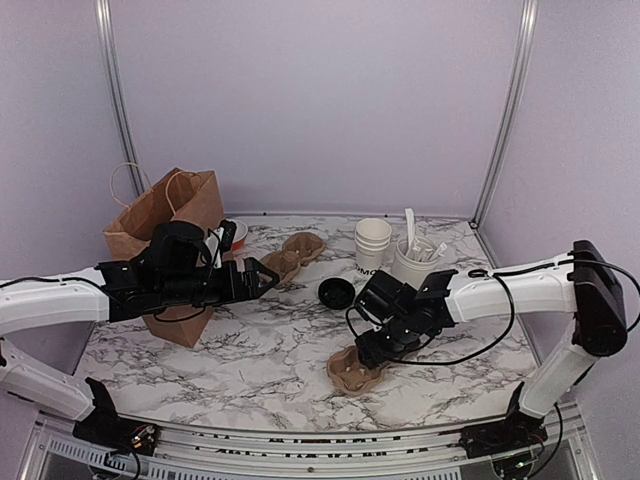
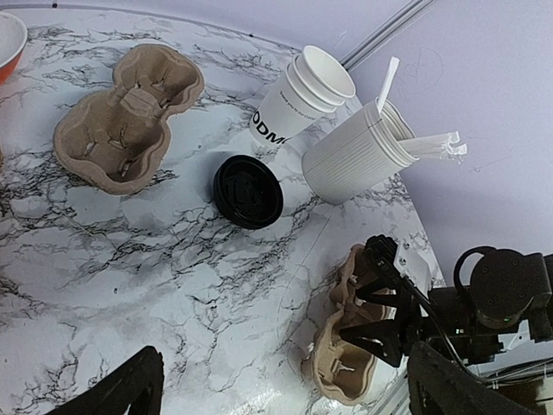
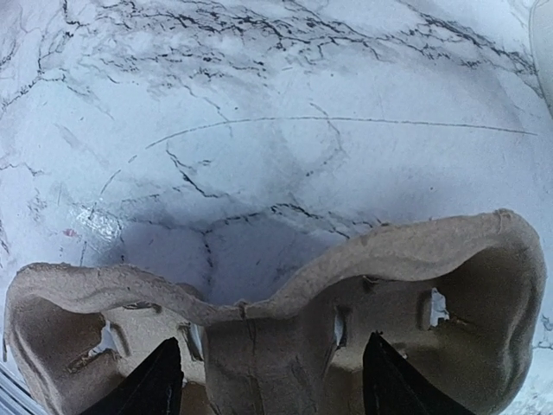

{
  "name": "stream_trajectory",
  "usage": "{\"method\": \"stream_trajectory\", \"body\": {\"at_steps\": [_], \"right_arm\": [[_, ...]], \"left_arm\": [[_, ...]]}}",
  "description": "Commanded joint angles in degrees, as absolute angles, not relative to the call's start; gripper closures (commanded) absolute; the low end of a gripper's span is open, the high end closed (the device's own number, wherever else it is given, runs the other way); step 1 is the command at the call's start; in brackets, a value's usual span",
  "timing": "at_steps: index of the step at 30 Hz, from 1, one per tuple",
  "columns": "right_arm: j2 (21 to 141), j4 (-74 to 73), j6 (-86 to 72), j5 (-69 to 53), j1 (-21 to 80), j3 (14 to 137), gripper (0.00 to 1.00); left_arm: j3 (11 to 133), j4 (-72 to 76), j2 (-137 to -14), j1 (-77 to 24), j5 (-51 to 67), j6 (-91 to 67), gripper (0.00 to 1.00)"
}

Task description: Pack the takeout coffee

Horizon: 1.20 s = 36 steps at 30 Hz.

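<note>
The takeout coffee cup [image 1: 372, 243], white with dark lettering, stands at the back of the table; in the left wrist view [image 2: 298, 99] it looks like nested cups with no lid on. Its round black lid [image 1: 336, 292] lies flat on the marble beside it, also in the left wrist view [image 2: 248, 191]. My left gripper [image 1: 266, 276] is open and empty, hovering left of the lid [image 2: 285, 399]. My right gripper [image 1: 376, 350] is open, its fingers down in a brown pulp cup carrier [image 3: 363, 285], either side of its middle ridge [image 3: 272, 385].
A brown paper bag [image 1: 165, 225] stands at the back left behind my left arm. A second pulp carrier [image 1: 297, 253] lies near it. A ribbed white cup of utensils [image 1: 415, 262] stands by the coffee cup. A small orange-banded bowl [image 2: 9, 39] sits at the back left.
</note>
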State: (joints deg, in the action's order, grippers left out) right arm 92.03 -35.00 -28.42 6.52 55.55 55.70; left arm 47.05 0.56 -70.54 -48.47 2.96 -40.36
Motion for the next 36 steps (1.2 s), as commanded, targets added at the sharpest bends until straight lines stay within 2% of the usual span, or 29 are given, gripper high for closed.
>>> {"method": "stream_trajectory", "body": {"at_steps": [1, 16, 24, 36], "right_arm": [[93.15, -34.49, -25.7, 5.67, 55.19, 58.26, 0.3], [94.75, -33.31, -23.5, 5.14, 55.26, 57.94, 0.37], [96.03, -32.67, -22.44, 5.2, 55.28, 58.01, 0.41], [101.2, -33.87, -21.75, 7.09, 58.22, 64.07, 0.53]], "left_arm": [[49.18, 0.17, -69.01, -49.31, 4.29, -38.56, 0.01], [59.57, 0.09, -65.94, -52.65, 8.88, -33.31, 0.01], [66.75, -1.05, -62.49, -52.65, 6.07, -30.5, 0.01], [65.72, -1.18, -59.26, -52.65, 3.44, -30.06, 0.01]]}}
